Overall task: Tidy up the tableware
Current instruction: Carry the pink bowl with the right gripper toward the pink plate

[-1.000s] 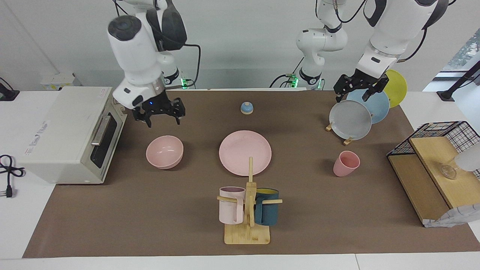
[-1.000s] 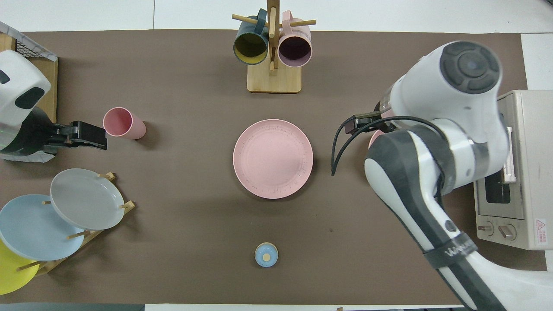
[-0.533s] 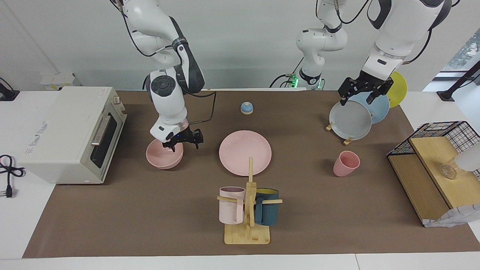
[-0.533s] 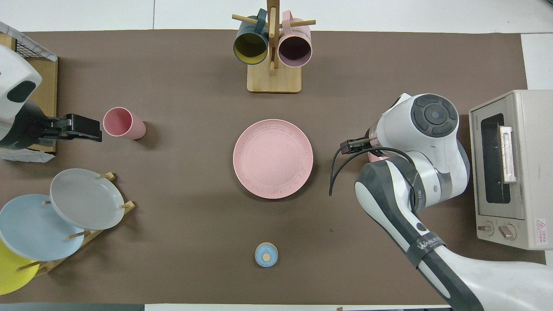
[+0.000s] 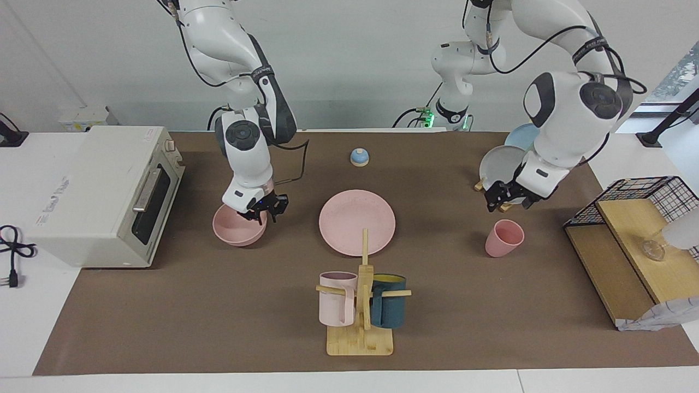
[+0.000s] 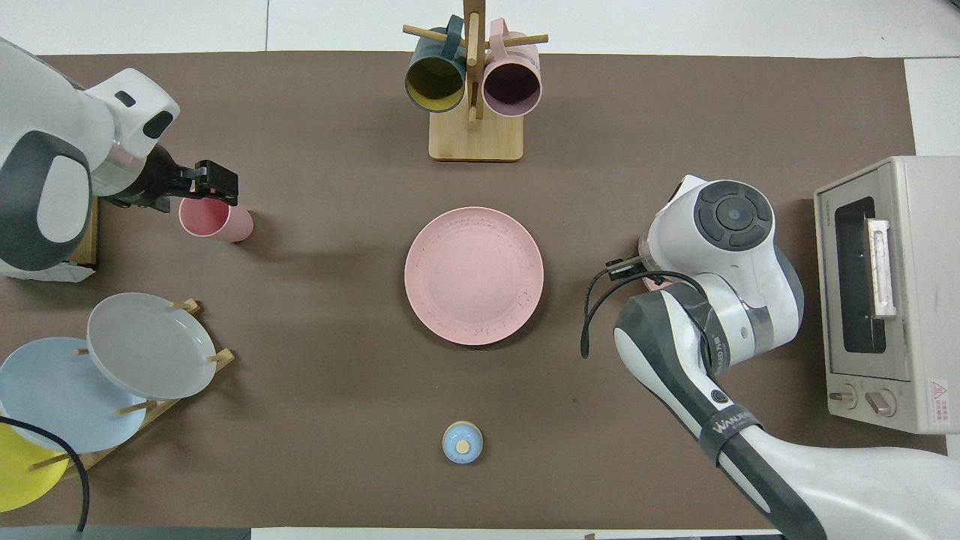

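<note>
The pink plate (image 5: 357, 221) lies flat mid-table, also in the overhead view (image 6: 474, 275). The pink bowl (image 5: 235, 229) sits beside it toward the right arm's end; from overhead only a sliver of the bowl (image 6: 649, 283) shows under the arm. My right gripper (image 5: 266, 210) is down at the bowl's rim on the plate's side, fingers apart, one on either side of the rim. The pink cup (image 5: 503, 238) stands upright toward the left arm's end (image 6: 214, 220). My left gripper (image 5: 508, 203) hangs open well above the cup (image 6: 217, 181), not touching it.
A toaster oven (image 5: 98, 191) stands by the bowl. A wooden rack with two handled mugs (image 5: 360, 327) is farther from the robots than the plate. A rack of grey, blue and yellow plates (image 5: 499, 164) stands near the left arm. There is also a small blue bell (image 5: 359, 157) and a wire shelf (image 5: 628, 229).
My right gripper came down from above the bowl to its rim. My left gripper dropped from higher up to well above the pink cup.
</note>
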Available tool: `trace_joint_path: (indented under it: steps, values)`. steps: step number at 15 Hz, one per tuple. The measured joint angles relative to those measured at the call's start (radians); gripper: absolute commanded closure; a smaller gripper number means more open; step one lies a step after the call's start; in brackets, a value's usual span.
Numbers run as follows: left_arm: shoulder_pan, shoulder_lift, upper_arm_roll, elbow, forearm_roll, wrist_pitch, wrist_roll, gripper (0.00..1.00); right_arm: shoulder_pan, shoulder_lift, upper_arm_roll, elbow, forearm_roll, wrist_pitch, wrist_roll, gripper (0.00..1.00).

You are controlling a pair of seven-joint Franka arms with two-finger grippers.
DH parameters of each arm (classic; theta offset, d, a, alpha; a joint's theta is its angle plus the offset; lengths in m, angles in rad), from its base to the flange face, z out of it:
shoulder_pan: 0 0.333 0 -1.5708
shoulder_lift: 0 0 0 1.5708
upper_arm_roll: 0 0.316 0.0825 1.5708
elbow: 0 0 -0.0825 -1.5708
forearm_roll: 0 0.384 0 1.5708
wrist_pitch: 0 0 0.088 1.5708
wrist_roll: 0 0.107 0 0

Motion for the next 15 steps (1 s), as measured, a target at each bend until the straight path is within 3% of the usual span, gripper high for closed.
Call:
trace_joint_path:
  steps: [3,8,12,15]
  values:
    - [0.025,0.065,0.002,0.012,0.005,0.050,0.050,0.00,0.040,0.003,0.003,0.115,-0.068,-0.145,0.005,1.00]
    - [0.024,0.093,-0.007,0.011,0.005,0.075,0.060,0.00,0.182,0.084,0.012,0.410,-0.073,-0.389,0.179,1.00]
    - [0.018,0.096,-0.010,-0.024,0.005,0.078,0.061,0.00,0.258,0.221,0.127,0.593,-0.073,-0.405,0.481,1.00]
    - [0.011,0.098,-0.011,-0.050,0.005,0.087,0.061,0.00,0.334,0.321,0.155,0.674,-0.078,-0.347,0.645,1.00]
